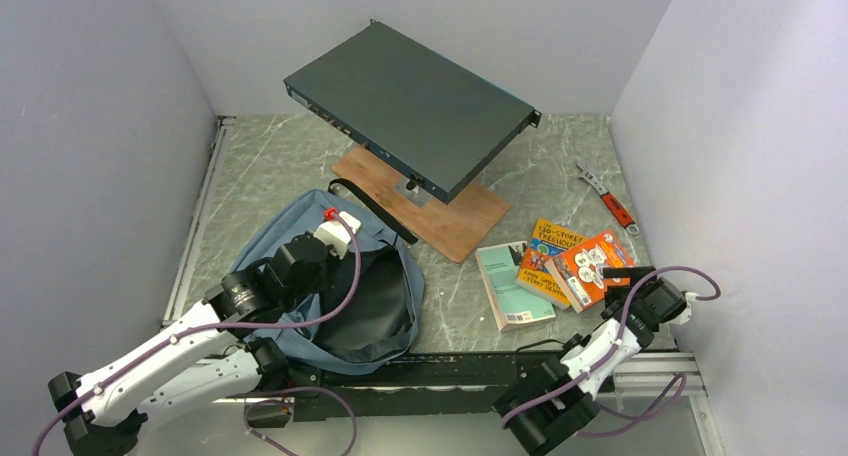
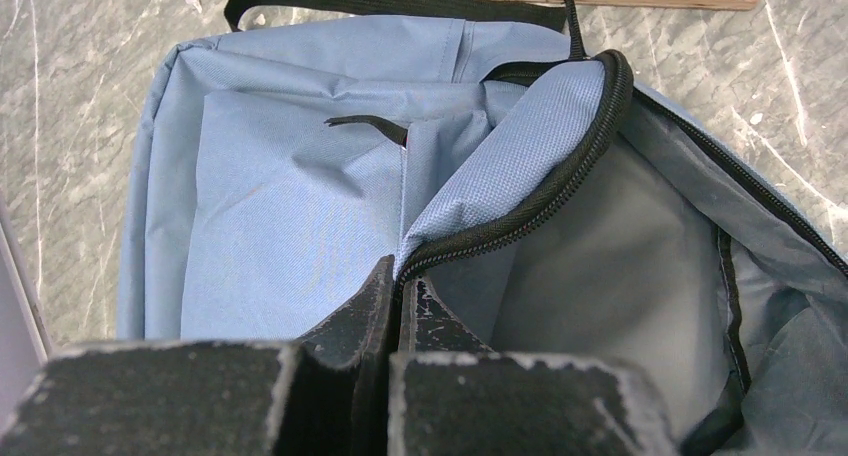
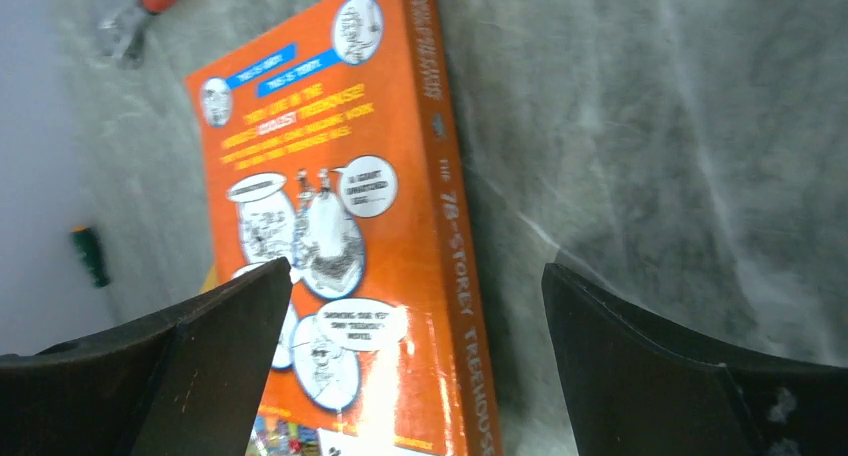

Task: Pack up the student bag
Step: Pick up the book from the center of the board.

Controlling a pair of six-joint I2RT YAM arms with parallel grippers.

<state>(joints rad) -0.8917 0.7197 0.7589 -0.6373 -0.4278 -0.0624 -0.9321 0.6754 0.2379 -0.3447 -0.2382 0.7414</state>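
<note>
The student bag point(image 1: 290, 246), light blue-grey with black zipper and straps, lies open at the near left; it fills the left wrist view point(image 2: 290, 216). My left gripper point(image 1: 338, 238) is shut on the bag's zippered flap edge point(image 2: 520, 211) and holds it up over the dark lining. Three books lie at the near right: an orange one point(image 1: 590, 269), a yellow-orange one point(image 1: 548, 259) and a pale green one point(image 1: 512, 284). My right gripper point(image 1: 612, 274) is open just above the orange book point(image 3: 340, 226), its fingers either side of the book's spine edge.
A dark flat metal box point(image 1: 410, 106) stands tilted on a post over a wooden board point(image 1: 455, 216) at the back. A red-handled wrench point(image 1: 608, 200) lies at the far right. Walls close in on three sides.
</note>
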